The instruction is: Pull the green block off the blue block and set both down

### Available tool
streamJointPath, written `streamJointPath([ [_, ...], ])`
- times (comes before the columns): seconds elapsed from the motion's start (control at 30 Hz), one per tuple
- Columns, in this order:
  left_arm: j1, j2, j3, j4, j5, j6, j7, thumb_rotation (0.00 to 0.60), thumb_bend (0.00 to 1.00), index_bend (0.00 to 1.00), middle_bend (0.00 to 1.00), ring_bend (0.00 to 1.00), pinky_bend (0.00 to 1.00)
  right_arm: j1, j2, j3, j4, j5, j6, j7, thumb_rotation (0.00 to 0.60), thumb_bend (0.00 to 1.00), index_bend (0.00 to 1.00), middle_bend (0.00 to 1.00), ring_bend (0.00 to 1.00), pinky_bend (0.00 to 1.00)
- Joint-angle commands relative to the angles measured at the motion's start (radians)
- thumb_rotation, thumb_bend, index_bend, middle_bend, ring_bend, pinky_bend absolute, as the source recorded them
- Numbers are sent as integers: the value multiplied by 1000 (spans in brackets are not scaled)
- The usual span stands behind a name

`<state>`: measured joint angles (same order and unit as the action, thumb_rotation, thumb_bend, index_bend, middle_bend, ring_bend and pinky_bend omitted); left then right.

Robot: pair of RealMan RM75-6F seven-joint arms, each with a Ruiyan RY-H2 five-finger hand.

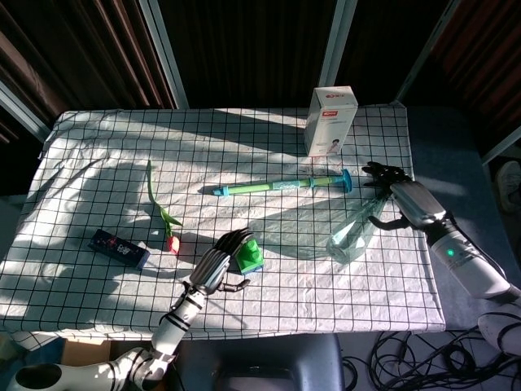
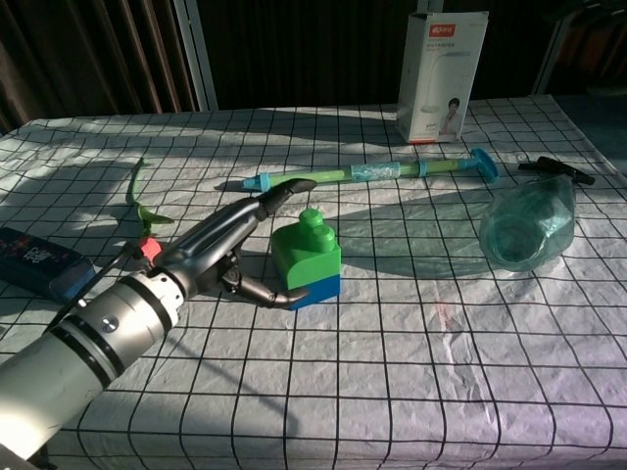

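A green block (image 1: 248, 252) (image 2: 305, 249) sits stacked on a blue block (image 1: 251, 267) (image 2: 316, 290) near the middle front of the checked cloth. My left hand (image 1: 218, 267) (image 2: 227, 253) lies just left of the stack, fingers spread. Its long fingers (image 2: 284, 192) reach past the green block's far left side, and its thumb tip (image 2: 287, 297) is at the blue block's lower left corner. It holds nothing. My right hand (image 1: 400, 198) hovers open at the table's right edge, beside the top of a clear spray bottle (image 1: 352, 234) (image 2: 526, 224). The chest view does not show it.
A green and blue syringe-like tube (image 1: 281, 186) (image 2: 372, 172) lies behind the stack. A white box (image 1: 330, 120) (image 2: 441, 64) stands at the back right. A red flower with a green stem (image 1: 162, 210) and a dark blue pack (image 1: 119, 248) (image 2: 37, 262) lie to the left.
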<state>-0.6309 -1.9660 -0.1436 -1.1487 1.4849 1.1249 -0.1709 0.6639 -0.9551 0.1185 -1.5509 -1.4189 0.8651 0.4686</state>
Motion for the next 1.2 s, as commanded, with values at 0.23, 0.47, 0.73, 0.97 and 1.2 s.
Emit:
streamJointPath([
  [0.23, -31, -75, -38, 50, -18, 18, 35, 600, 265, 57, 175, 234, 300, -4, 10, 2, 12, 0, -15, 14, 600, 232, 0, 9, 0, 0],
  [0.47, -54, -121, -56, 109, -40, 3, 59, 600, 270, 170, 217, 275, 353, -14, 23, 0, 16, -13, -12, 39, 600, 232, 0, 9, 0, 0],
  [0.73, -59, -130, -64, 128, -54, 1, 61, 600, 312, 336, 331, 416, 516, -26, 39, -4, 17, -32, 1, 60, 600, 232, 0, 9, 0, 0],
  [0.97, -54, -118, -59, 110, -71, -11, 82, 600, 483, 472, 502, 581, 671, -34, 48, -7, 15, -44, 9, 71, 600, 232, 0, 9, 0, 0],
  [1.2, -20, -42, -76, -18, -90, 24, 79, 600, 927, 556, 606, 708, 808, -39, 46, -7, 9, -56, 23, 69, 600, 231, 0, 9, 0, 0],
])
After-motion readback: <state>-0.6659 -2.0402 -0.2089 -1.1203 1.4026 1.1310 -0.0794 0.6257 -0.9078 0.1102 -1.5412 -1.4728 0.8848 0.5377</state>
